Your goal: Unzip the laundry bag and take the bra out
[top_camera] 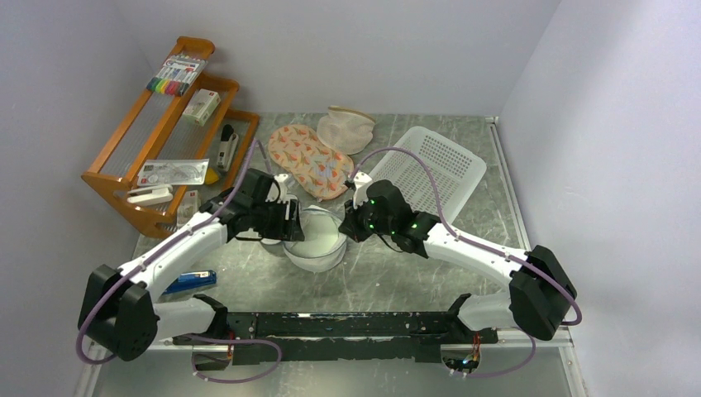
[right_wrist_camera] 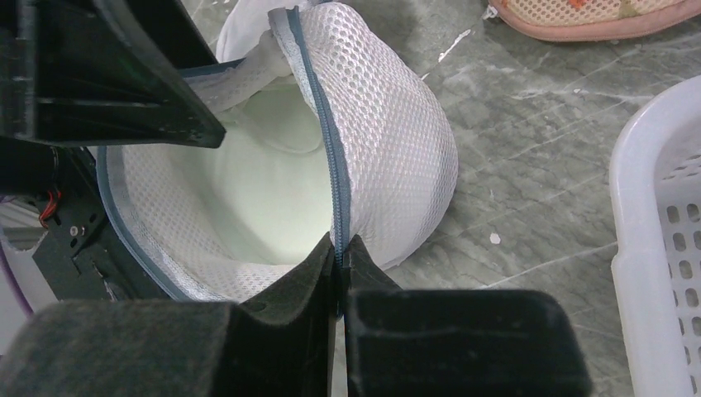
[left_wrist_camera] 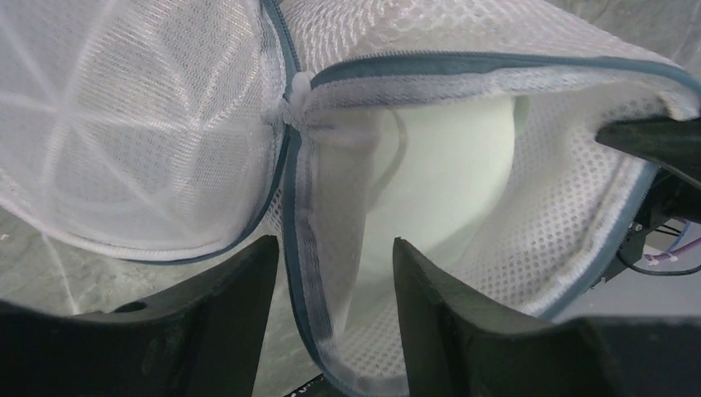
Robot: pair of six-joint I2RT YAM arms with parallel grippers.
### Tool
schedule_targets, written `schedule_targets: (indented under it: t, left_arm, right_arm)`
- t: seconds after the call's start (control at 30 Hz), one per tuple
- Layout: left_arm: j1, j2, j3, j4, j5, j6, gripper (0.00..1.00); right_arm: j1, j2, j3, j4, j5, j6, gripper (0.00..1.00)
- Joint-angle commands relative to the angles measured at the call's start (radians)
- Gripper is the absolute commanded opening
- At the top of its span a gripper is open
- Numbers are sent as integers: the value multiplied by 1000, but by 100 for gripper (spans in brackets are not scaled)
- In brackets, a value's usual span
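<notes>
The white mesh laundry bag lies between both arms with its dark zip rim parted and the mouth open. Inside lies a pale greenish rounded cup with a thin strap; no black fabric shows. My left gripper is open, and its fingers straddle the bag's rim, one inside the mouth and one outside. It is at the bag's left in the top view. My right gripper is shut on the zip rim at the bag's right side.
A white perforated basket stands behind the right arm and shows in the right wrist view. An orange floral pouch and a beige mesh pouch lie behind the bag. A wooden rack stands far left. A blue tool lies near the left arm.
</notes>
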Motion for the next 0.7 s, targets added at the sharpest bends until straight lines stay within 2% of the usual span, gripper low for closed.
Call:
schedule_targets:
  t: [0.0, 0.1, 0.2, 0.27, 0.53, 0.67]
  left_arm:
    - [-18, 52, 39, 33, -35, 5, 58]
    - [-20, 52, 44, 33, -57, 25, 41]
    - [-21, 27, 41, 48, -64, 58, 17]
    - [-21, 2, 36, 65, -68, 84, 9]
    - [-22, -169, -42, 218, -39, 175, 7]
    - [-22, -201, -63, 272, -7, 201, 7]
  right_arm:
    - [9, -16, -6, 34, -5, -8, 4]
    - [11, -25, -9, 36, -3, -6, 4]
    - [12, -31, -15, 43, 0, -6, 7]
    - [13, -29, -16, 46, 0, -11, 9]
    - [37, -11, 20, 30, 17, -50, 18]
    - [60, -18, 36, 23, 53, -59, 25]
